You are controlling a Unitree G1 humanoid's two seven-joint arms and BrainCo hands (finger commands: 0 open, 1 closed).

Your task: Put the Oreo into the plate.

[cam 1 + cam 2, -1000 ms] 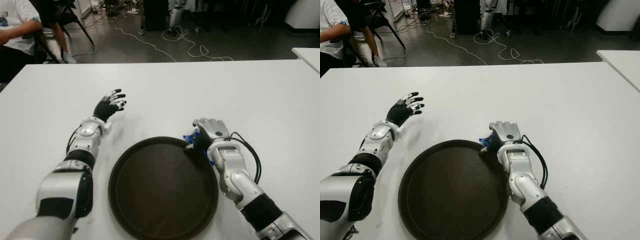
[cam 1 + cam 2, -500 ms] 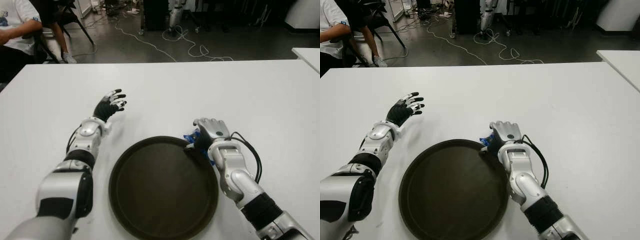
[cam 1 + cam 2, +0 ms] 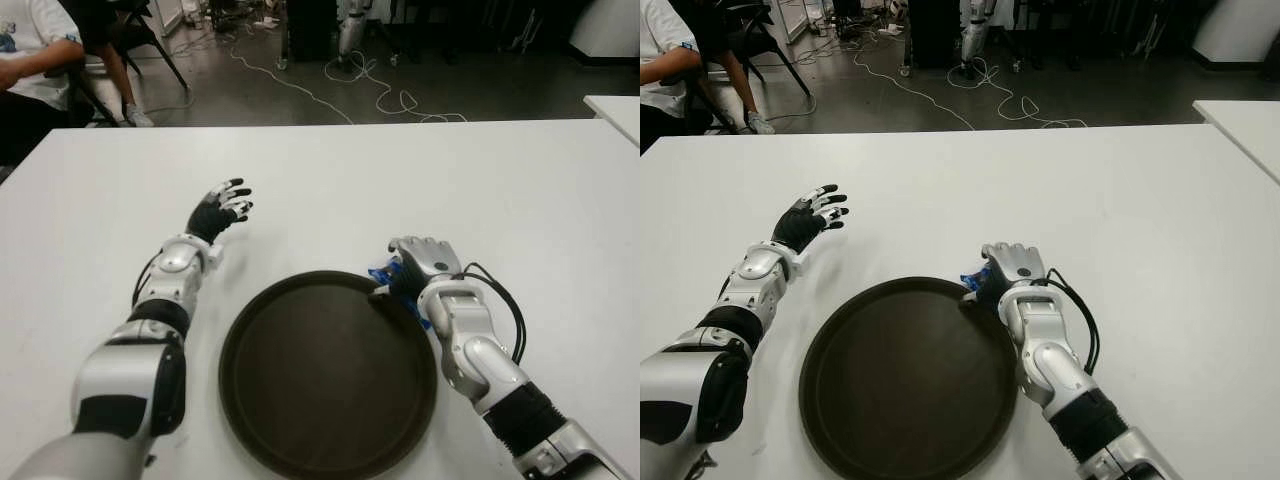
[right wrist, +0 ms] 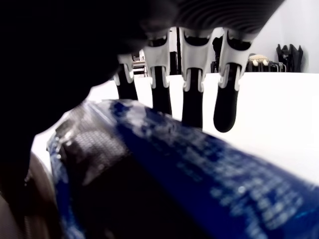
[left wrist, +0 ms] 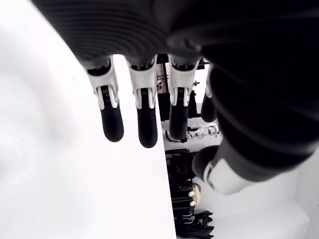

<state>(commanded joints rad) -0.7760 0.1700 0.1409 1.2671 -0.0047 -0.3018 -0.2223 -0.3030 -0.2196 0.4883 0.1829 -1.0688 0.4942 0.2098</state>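
Both arms are showing silver-grey metallic shells broken by black bands at the joints, the upper left segment carrying a large black panel. The left hand (image 3: pixel 219 211) is wearing a black palm covering, and its fingers (image 5: pixel 112 119) are showing white plastic knuckle housings ending in rounded black rubber tips. The right hand (image 3: pixel 421 259) is presenting a silver-grey back plate with a small dark round mark on it. A black cable (image 3: pixel 505 309) is looping out beside the right wrist, and a ribbed black sleeve is covering the right forearm lower down.
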